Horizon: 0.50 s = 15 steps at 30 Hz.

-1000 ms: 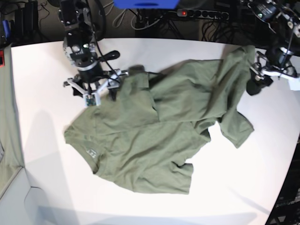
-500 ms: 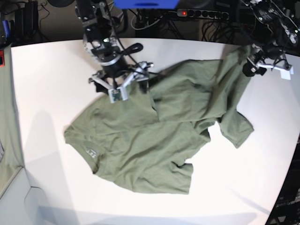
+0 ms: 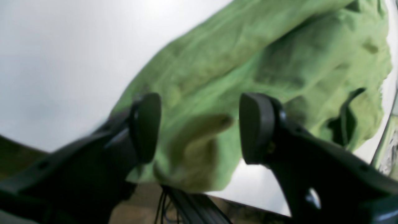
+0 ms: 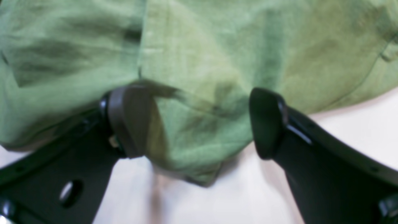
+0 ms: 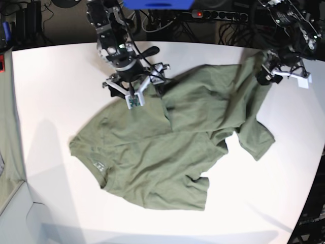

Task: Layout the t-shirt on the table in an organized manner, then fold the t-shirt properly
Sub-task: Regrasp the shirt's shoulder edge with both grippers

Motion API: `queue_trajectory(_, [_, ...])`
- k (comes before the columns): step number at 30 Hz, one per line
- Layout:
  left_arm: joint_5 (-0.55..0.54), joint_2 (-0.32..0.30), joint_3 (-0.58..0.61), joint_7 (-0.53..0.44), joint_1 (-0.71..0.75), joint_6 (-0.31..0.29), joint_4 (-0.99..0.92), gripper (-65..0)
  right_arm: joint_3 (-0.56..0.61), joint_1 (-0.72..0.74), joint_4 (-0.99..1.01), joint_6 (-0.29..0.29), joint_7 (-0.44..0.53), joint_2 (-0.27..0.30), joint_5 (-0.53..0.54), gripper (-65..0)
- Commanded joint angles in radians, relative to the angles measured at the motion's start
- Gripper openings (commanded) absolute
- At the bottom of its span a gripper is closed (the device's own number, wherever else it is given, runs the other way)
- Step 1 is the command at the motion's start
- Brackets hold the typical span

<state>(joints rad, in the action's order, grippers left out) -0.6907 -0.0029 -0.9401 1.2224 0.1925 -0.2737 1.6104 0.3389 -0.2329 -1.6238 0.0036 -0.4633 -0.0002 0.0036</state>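
Note:
The olive-green t-shirt [image 5: 167, 147] lies crumpled on the white table [image 5: 51, 101], collar at the lower left and one sleeve spread out to the right. My right gripper [image 5: 139, 84] stands open over the shirt's back edge. In the right wrist view a folded corner of the t-shirt [image 4: 202, 46] lies between the wide-apart jaws of that gripper [image 4: 202, 121], above the bare table [image 4: 342, 124]. My left gripper [image 5: 264, 73] is at the shirt's far right corner. In the left wrist view that gripper [image 3: 199, 124] is open, with a blurred bunch of t-shirt [image 3: 248, 62] between its fingers.
A green cloth strip [image 5: 7, 127] hangs along the left edge of the base view. A power strip [image 5: 218, 15] and cables lie behind the table's back edge. The table's curved edge [image 5: 310, 193] runs down the right side.
My right arm has moved right along the shirt's back edge and its jaws have opened wider. My left gripper has moved down and inward onto the shirt's far right corner.

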Motion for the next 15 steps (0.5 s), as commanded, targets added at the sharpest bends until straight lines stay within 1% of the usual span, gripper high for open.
queue_trajectory(1, [-0.016,-0.012,0.000,-0.005,-0.001,-0.002,0.005,-26.4,0.002,0.005,-0.014,0.002,0.022,-0.007,0.000,-20.4])
queue_trajectory(3, [-0.016,-0.012,0.000,-0.006,-0.001,-0.002,-0.014,-26.4,0.002,0.005,-0.013,0.002,0.018,-0.007,0.000,-28.4])
queue_trajectory(4, [-0.016,-0.012,0.000,-0.011,-0.001,-0.002,-0.019,-26.4,0.002,0.005,-0.013,0.002,0.015,-0.007,0.000,-33.6])
queue_trajectory(8, [-0.016,-0.013,0.017,-0.059,0.005,-0.002,-0.019,-26.4,0.001,0.004,-0.013,0.002,0.013,-0.007,0.002,-60.0])
queue_trajectory(9, [-0.016,-0.013,0.022,-0.063,0.006,-0.002,-0.019,-26.4,-0.001,0.002,-0.014,0.002,0.013,-0.007,0.002,-65.0])
queue_trajectory(12, [-0.014,-0.013,0.026,-0.066,0.006,-0.002,-0.020,-26.5,-0.004,-0.004,-0.031,0.002,0.013,-0.004,0.002,-65.0])
queue_trajectory(15, [-0.014,-0.013,0.026,-0.066,0.006,-0.002,-0.020,-26.5,-0.007,-0.039,-0.112,0.002,0.016,0.001,0.002,-65.0])
